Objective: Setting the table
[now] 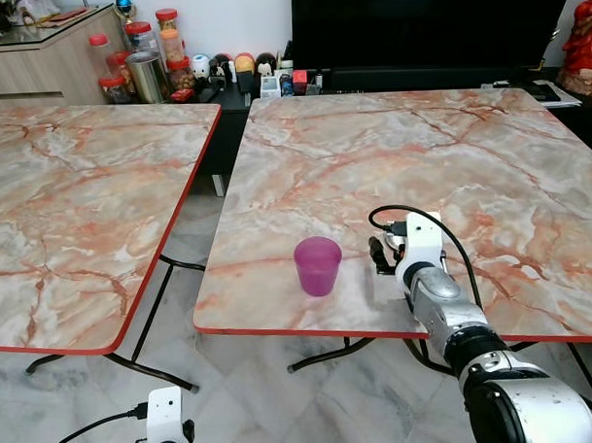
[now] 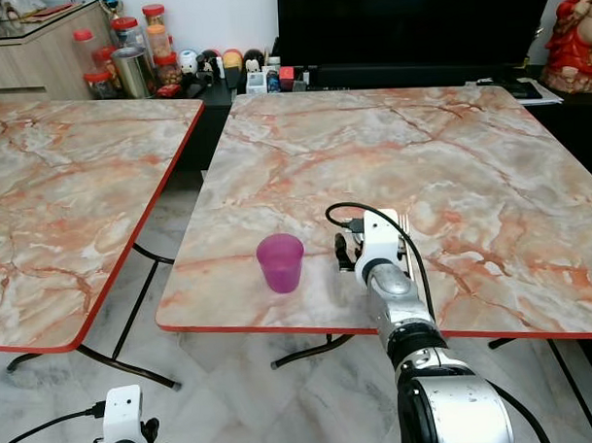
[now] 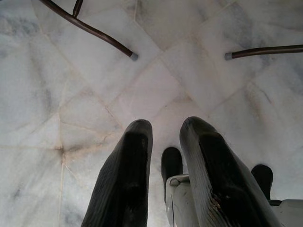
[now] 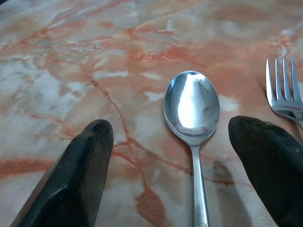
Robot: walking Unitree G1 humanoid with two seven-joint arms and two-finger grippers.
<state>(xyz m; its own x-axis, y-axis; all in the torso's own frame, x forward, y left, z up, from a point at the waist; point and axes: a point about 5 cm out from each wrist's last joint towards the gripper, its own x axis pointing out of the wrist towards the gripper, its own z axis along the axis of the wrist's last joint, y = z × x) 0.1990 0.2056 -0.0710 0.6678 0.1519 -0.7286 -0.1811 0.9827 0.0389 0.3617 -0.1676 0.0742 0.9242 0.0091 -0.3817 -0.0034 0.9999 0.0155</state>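
A silver right arm reaches over the near edge of a marble-patterned bench point(image 1: 449, 148) with a red rim, its right gripper point(image 4: 177, 156) low over the top, just right of a purple cup point(image 1: 318, 265). The cup stands upright and alone near the bench's front edge, apart from the arm. In the right wrist view the jaws stand wide apart, holding nothing, with a spoon point(image 4: 193, 118) lying bowl up on the bench between the two black fingers point(image 4: 78, 175), touching neither. A fork point(image 4: 284, 92) lies just beside the spoon, its tines showing close to the other finger; the fork's handle is hidden. A black cable loops from the white wrist housing across the bench top.

A second bench point(image 1: 72, 210) of the same marble pattern stands to the left, separated from the first by a gap through which pale tiled floor point(image 1: 254, 398) and dark metal legs show. The left gripper point(image 3: 165, 142) hangs low over that floor on the near left, its jaws narrowly apart and holding nothing.

At the far side, red-lidded jars point(image 1: 144, 52) and a metal canister point(image 1: 147, 77) crowd a low dark shelf on the left, with small figurines beside them, under a large black screen point(image 1: 425, 27). A red statue point(image 1: 581, 37) stands at the far right.
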